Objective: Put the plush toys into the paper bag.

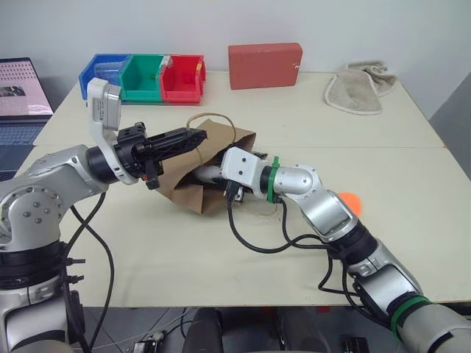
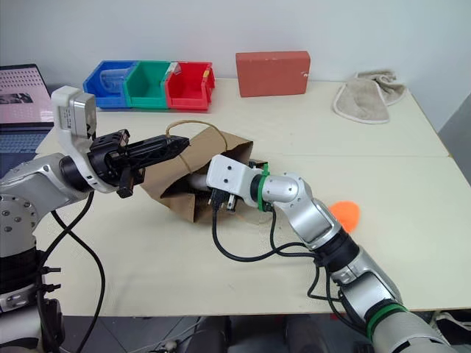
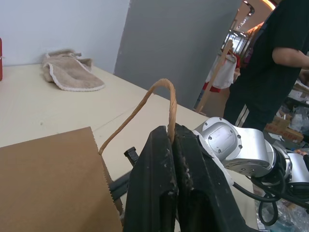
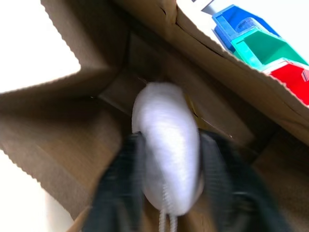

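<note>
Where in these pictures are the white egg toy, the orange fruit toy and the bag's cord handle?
white egg toy [image 4: 166,145]: right wrist view, its body.
orange fruit toy [image 2: 344,214]: right eye view, its side.
cord handle [image 3: 145,104]: left wrist view, its loop.

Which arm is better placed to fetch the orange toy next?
The right. Its pincer is putting the white toy into the bag, and the orange toy lies beside that arm. The left pincer is shut on the bag's handle, keeping it open.

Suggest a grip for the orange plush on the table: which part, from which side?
Probably grip the orange plush across its round body, coming from above. It lies alone on the table beside the right forearm, apart from the paper bag, so its top looks unobstructed.
</note>
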`<state>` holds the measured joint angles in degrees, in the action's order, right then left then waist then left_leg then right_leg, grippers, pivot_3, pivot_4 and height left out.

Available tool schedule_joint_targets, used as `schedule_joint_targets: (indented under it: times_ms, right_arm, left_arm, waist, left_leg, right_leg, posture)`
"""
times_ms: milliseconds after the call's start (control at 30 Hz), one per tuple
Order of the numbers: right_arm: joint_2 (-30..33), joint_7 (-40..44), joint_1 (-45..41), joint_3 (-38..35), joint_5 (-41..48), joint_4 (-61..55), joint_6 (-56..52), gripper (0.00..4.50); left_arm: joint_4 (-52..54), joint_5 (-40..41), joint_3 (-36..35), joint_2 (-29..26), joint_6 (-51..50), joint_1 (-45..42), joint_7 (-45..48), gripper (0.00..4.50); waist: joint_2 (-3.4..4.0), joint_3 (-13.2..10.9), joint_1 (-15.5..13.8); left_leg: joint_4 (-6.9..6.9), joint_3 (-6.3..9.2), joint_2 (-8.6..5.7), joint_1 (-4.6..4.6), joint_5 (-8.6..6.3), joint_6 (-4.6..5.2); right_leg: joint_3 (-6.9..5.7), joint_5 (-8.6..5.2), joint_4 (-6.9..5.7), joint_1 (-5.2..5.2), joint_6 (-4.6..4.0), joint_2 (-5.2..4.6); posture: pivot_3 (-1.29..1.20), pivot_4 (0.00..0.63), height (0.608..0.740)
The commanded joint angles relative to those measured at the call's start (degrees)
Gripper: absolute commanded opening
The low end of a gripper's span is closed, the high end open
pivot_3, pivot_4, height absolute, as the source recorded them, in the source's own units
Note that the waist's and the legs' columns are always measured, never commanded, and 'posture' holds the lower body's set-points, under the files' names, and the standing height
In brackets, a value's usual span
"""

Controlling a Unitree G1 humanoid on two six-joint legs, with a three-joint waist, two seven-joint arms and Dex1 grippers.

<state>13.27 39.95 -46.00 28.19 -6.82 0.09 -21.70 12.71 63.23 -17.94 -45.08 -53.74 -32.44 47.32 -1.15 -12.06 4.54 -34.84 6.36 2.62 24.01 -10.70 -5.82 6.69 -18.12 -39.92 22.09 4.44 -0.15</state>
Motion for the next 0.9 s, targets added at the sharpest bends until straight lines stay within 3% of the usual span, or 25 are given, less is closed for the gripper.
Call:
schedule_joint_targets:
  times_ms: [33, 133, 167, 433, 600, 733, 900]
  right_arm:
    - [0.6, 0.5, -0.2, -1.2, -0.5, -3.1, 1.6, 3.16]
    - [1.8, 1.2, 0.7, -1.6, -0.6, -4.4, 1.7, 4.29]
    - [2.3, 1.5, 0.9, -2.0, -0.3, -5.1, 1.5, 4.45]
    - [11.3, 11.9, 3.5, -10.0, 10.8, -17.1, -5.8, 4.45]
    - [27.1, 20.2, 9.4, -25.4, 24.2, -27.7, -18.5, 4.45]
    - [43.3, 24.1, 24.3, -29.4, 20.9, -28.2, -17.4, 4.45]
    - [48.1, 18.6, 32.7, -24.2, 10.9, -23.4, -8.6, 4.45]
  left_arm:
    - [-1.0, 2.0, -2.5, 0.4, 0.3, -1.6, -0.7, 0.0]
    - [-1.4, 2.0, -2.4, 0.4, 0.4, -1.7, -0.7, 0.0]
    - [-1.7, 1.9, -2.3, 0.5, 0.5, -1.8, -0.7, 0.0]
    - [-1.8, 1.6, -1.9, 1.2, 0.9, -2.0, -1.1, 0.0]
    - [-0.6, 1.2, -0.7, 2.4, 1.1, -1.1, -1.0, 0.0]
    - [-0.6, 1.1, -0.8, 2.6, 1.2, -0.6, -0.8, 0.0]
    - [-0.7, 0.8, -0.4, 2.8, 1.5, -0.6, -0.6, 0.0]
  waist:
    - [-0.01, 0.0, 0.0]
    - [0.0, 0.0, 0.1]
    - [0.0, 0.0, 0.1]
    - [-0.01, 0.0, 0.0]
    - [-0.02, 0.0, -1.1]
    - [-0.06, 0.0, -2.0]
    - [-0.06, 0.0, -0.8]
  left_leg:
    - [0.0, 0.0, 0.0, 0.0, 0.0, 0.0]
    - [0.0, 0.01, 0.01, -0.01, 0.0, 0.0]
    - [0.0, 0.01, 0.01, 0.0, 0.0, 0.0]
    - [-0.01, 0.01, -0.01, 0.01, 0.0, 0.0]
    - [-0.01, 0.03, -0.05, 0.11, -0.01, 0.01]
    - [0.01, 0.05, -0.04, 0.11, -0.01, 0.03]
    - [-0.04, -0.3, -0.02, 0.03, -0.01, 0.03]
  right_leg:
    - [0.0, 0.0, -0.01, 0.0, 0.0, 0.0]
    - [-0.01, 0.0, -0.02, 0.0, 0.0, 0.0]
    - [-0.01, 0.0, -0.02, 0.0, 0.0, 0.0]
    - [-0.01, 0.0, -0.01, 0.0, 0.0, 0.0]
    - [-0.03, 0.0, 0.08, -0.01, 0.0, -0.06]
    - [-0.07, -0.01, 0.2, -0.02, 0.0, -0.05]
    - [0.23, -0.04, 0.3, 0.0, 0.06, -0.04]
  posture:
    - [0.0, 0.15, 0.74]
    - [0.0, 0.15, 0.74]
    - [0.0, 0.15, 0.74]
    - [0.0, 0.15, 0.74]
    - [0.0, 0.15, 0.74]
    - [0.0, 0.15, 0.74]
    - [0.0, 0.15, 0.74]
